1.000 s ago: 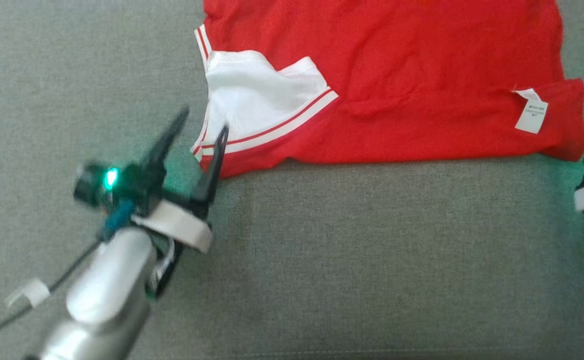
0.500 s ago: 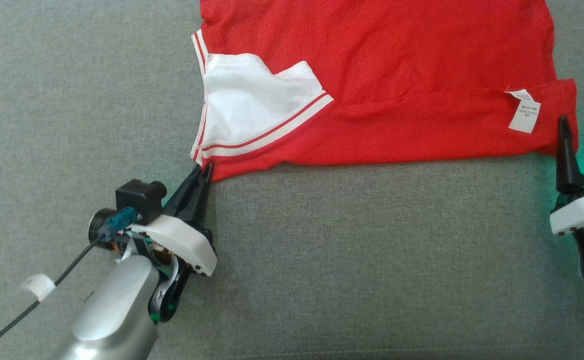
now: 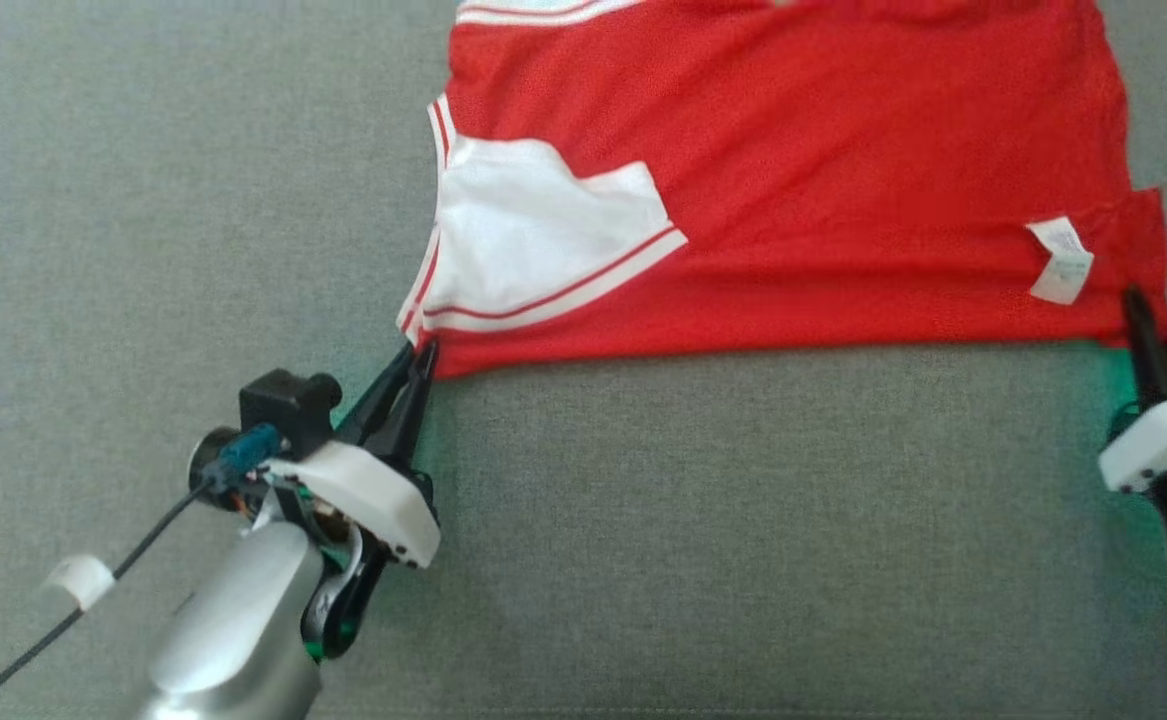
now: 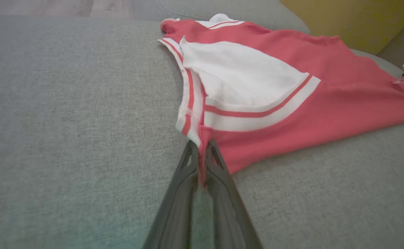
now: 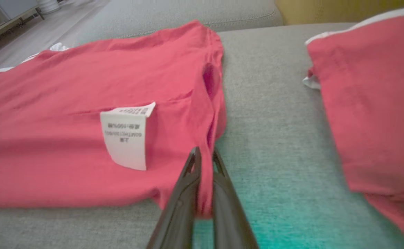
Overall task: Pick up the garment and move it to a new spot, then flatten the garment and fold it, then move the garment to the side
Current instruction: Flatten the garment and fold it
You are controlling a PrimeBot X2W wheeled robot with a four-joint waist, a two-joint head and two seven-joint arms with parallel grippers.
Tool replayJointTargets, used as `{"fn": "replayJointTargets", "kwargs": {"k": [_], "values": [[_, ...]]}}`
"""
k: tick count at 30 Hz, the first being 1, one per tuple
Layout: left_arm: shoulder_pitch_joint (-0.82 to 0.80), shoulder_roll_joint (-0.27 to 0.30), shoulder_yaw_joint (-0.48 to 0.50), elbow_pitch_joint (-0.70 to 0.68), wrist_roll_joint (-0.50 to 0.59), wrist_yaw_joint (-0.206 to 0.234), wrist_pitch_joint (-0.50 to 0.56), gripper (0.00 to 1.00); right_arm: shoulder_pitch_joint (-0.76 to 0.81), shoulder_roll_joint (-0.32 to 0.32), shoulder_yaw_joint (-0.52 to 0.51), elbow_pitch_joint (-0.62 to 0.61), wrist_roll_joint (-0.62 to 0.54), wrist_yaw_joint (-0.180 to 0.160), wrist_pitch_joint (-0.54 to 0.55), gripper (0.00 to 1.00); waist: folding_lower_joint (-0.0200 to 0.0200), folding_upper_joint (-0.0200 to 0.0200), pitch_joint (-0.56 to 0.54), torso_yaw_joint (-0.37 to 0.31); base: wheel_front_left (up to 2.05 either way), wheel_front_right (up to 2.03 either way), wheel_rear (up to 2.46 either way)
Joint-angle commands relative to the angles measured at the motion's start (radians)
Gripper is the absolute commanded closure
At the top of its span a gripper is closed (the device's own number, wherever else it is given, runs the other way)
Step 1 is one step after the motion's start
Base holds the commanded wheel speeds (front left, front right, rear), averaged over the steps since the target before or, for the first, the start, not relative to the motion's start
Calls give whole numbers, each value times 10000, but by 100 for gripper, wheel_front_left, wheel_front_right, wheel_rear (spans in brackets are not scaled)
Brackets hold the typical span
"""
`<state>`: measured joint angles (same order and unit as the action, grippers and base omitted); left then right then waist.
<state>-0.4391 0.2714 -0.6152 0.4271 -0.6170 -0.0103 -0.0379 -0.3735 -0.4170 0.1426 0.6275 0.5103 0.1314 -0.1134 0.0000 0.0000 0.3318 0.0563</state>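
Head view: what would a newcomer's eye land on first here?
A bright red garment with a white striped panel lies spread on the grey cushion. The left gripper and right gripper are each shut on a near corner, a white label beside the right one.

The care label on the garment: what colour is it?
The care label is white with dark print, clearest in the right wrist view.
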Motion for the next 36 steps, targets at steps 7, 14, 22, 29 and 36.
{"fn": "replayJointTargets", "kwargs": {"k": [7, 14, 22, 29, 36], "values": [[1461, 829, 134, -1123, -360, -60, 316, 100, 1670, -1394, 333, -984, 1037, -7, 176, 100, 0, 0, -862, 65, 0, 0, 0], [3060, 1444, -51, -2740, -416, 506, 712, 100, 3608, -1976, 200, -2325, 1580, -7, 473, 100, 0, 0, -1096, 71, 0, 0, 0], [3238, 1663, -111, -3632, -237, 905, 993, 0, 4611, -1745, -615, -3513, 1553, -7, 599, 0, 0, 0, -995, 71, 0, 0, 0], [818, 2070, 189, -4176, 364, 577, 1614, 0, 4367, -1501, -1615, -4820, 1340, -7, 911, 0, 0, 0, -318, 69, 0, 0, 0], [-3599, 1646, -44, -2892, 234, -879, 3276, 0, 3590, -1251, -1786, -5877, 729, -7, 1316, 0, 0, 0, 885, -149, 0, 0, 0]]}}
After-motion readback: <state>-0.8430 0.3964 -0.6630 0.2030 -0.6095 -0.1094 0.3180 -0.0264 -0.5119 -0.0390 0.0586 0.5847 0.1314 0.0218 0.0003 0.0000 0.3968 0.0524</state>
